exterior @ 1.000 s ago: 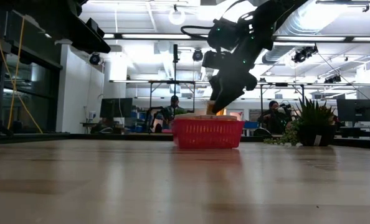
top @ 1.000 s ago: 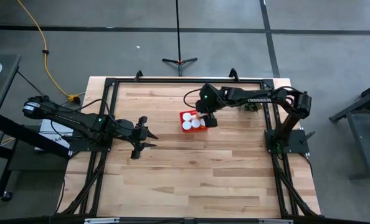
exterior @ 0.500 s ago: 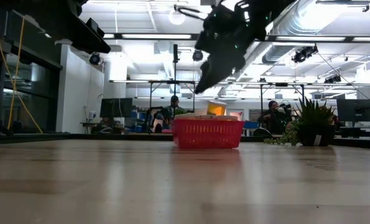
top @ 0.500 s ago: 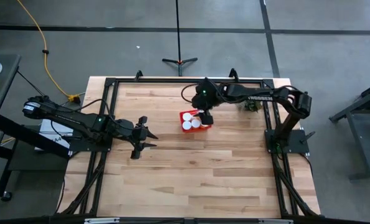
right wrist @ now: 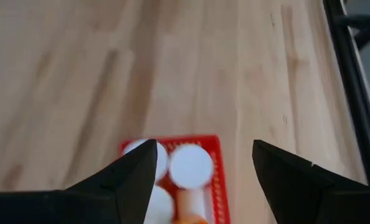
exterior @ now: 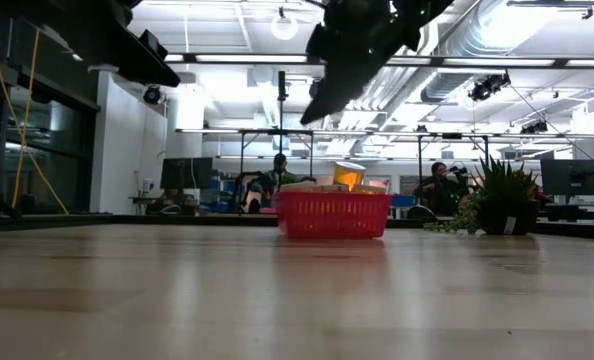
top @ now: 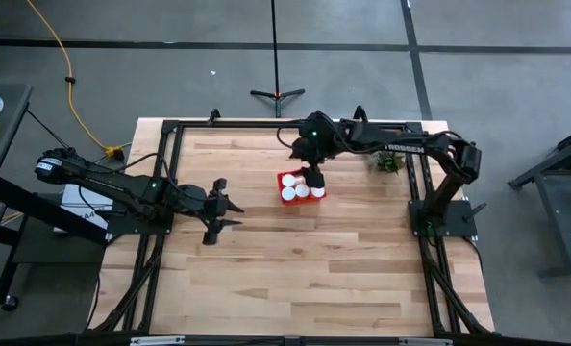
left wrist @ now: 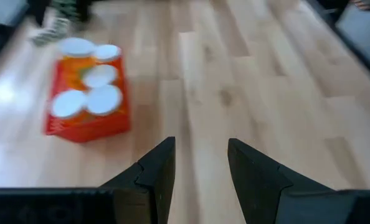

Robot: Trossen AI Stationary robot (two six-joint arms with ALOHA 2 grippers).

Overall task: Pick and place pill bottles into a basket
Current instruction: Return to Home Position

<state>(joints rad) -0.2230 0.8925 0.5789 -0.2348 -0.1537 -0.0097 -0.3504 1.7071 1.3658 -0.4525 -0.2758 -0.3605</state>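
The red basket (top: 300,186) stands on the table right of centre. It also shows in the low view (exterior: 334,214), the left wrist view (left wrist: 85,121) and the right wrist view (right wrist: 217,163). Several white-capped pill bottles (top: 302,190) stand inside it, and one amber-bodied bottle (exterior: 349,175) sticks up above its rim. My right gripper (top: 312,165) hangs open and empty well above the basket's far side (exterior: 313,108). My left gripper (top: 220,207) rests open and empty left of the basket (left wrist: 200,165).
A green plant sprig (top: 389,163) sits near the table's right far corner, right of the basket. A black frame (top: 266,124) runs along the table's far and side edges. Bare wood (top: 305,269) lies on the basket's near side.
My right gripper has risen from the basket and gone a little toward the table's far left, now well above the rim. An amber-bodied bottle stays standing in the basket where the gripper was.
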